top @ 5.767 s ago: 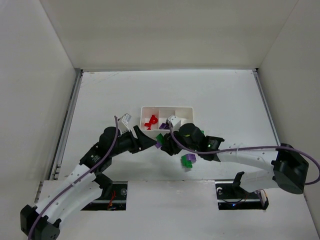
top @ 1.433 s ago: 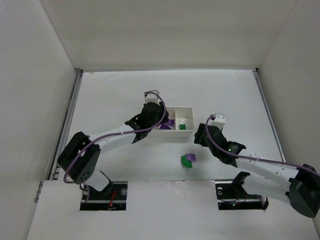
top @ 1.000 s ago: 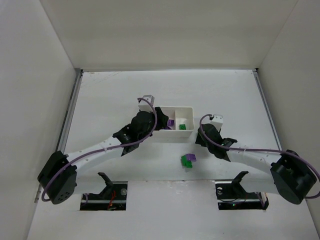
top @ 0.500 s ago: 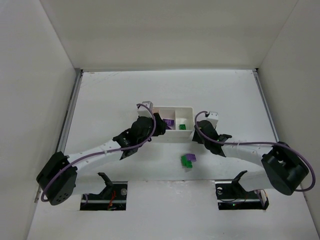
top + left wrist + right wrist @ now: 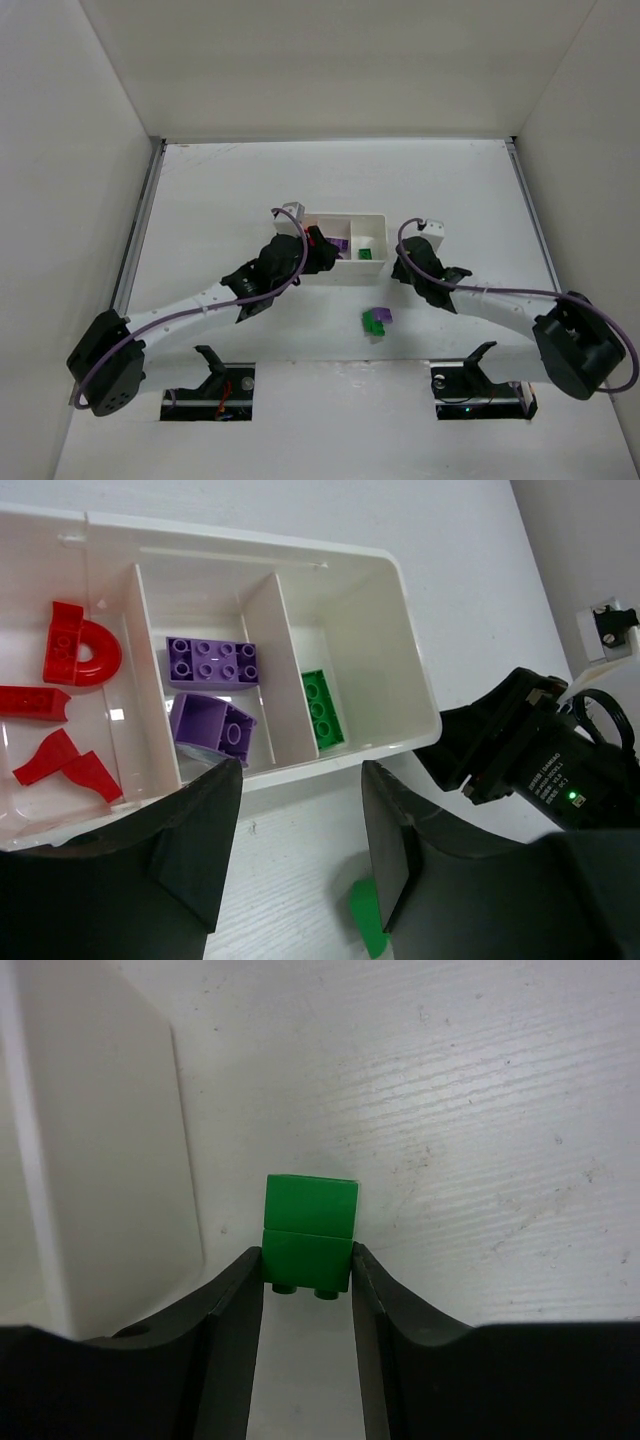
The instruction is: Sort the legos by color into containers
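Observation:
The white tray [image 5: 395, 590] holds red legos [image 5: 75, 655] in its left container, purple legos [image 5: 210, 660] in the middle one and a green lego [image 5: 325, 710] in the right one. My left gripper [image 5: 300, 780] hovers open and empty at the tray's near edge [image 5: 318, 248]. My right gripper [image 5: 305, 1265] is down on the table just right of the tray [image 5: 400, 268], shut on a green lego [image 5: 311, 1210] that both fingers touch. That lego is hidden in the top view. A joined green and purple lego [image 5: 375, 320] lies loose on the table.
The tray's right wall [image 5: 110, 1160] stands close to the left of my right gripper's fingers. White enclosure walls [image 5: 80, 200] bound the table on three sides. The right arm's wrist [image 5: 530, 755] shows in the left wrist view beside the tray's right end.
The right jaws have narrowed onto the green lego beside the tray. The left gripper has come over the tray's near left edge and is still moving.

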